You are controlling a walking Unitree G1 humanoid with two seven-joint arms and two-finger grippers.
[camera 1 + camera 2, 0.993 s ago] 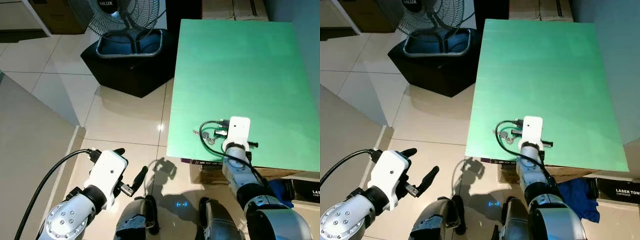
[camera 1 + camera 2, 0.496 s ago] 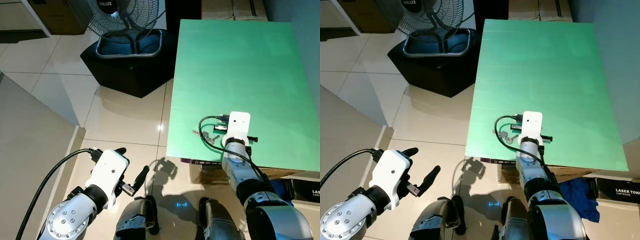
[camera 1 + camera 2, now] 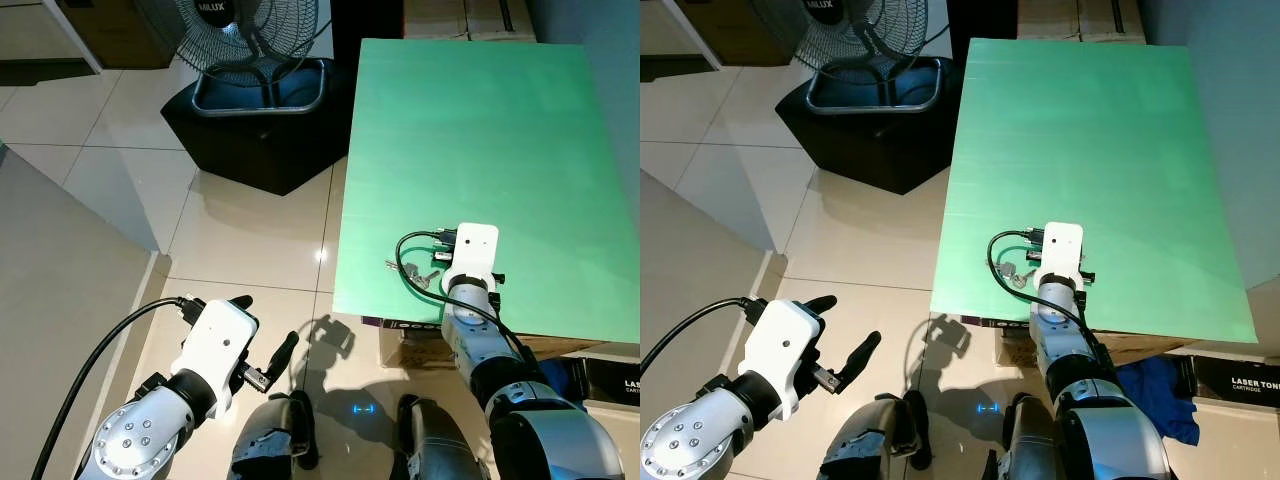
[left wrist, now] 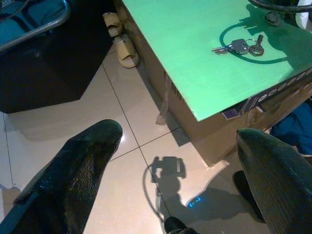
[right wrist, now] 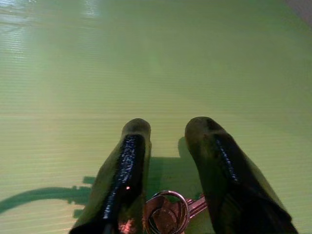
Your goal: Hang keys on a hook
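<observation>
We are at the pick-up step: our right gripper [image 5: 165, 146] hangs over the keys [image 4: 239, 47] lying near the front edge of the green table [image 3: 480, 130], fingers parted around the ring, so next we should close on it, while our left gripper [image 4: 180, 161] idles open above the floor.

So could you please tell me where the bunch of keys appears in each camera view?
Left eye: keys near the green table's front edge.
Right eye: same spot.
Left wrist: lying far off.
Right wrist: between the right hand's fingers.
Shared landmark: the green tabletop.
</observation>
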